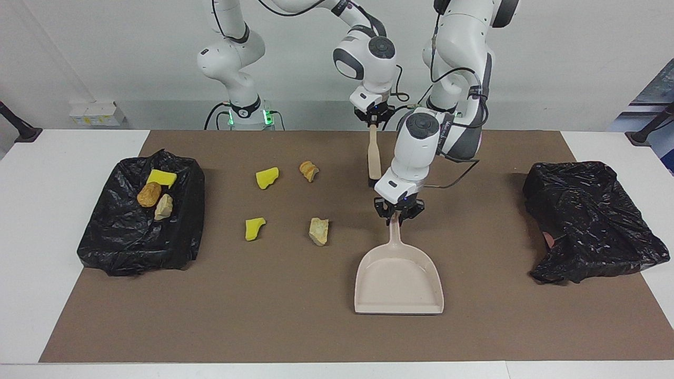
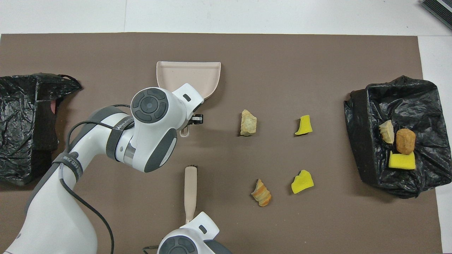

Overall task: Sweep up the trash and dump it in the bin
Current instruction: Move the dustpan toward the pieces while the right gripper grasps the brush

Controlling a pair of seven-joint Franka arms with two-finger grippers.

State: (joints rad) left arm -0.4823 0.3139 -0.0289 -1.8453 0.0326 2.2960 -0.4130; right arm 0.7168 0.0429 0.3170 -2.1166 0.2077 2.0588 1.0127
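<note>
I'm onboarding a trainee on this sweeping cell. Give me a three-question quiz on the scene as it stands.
1. How many pieces of trash lie loose on the brown mat, outside any bin?
2. True or false: the left claw is shut on the brush.
3. Which bin already holds trash: A) the bin toward the right arm's end, B) the bin toward the left arm's end?

Key: 1. Four: two yellow, one orange-striped, one pale beige. 2. False: it is shut on the dustpan handle; the right claw holds the brush. 3. A; it holds three pieces.
</note>
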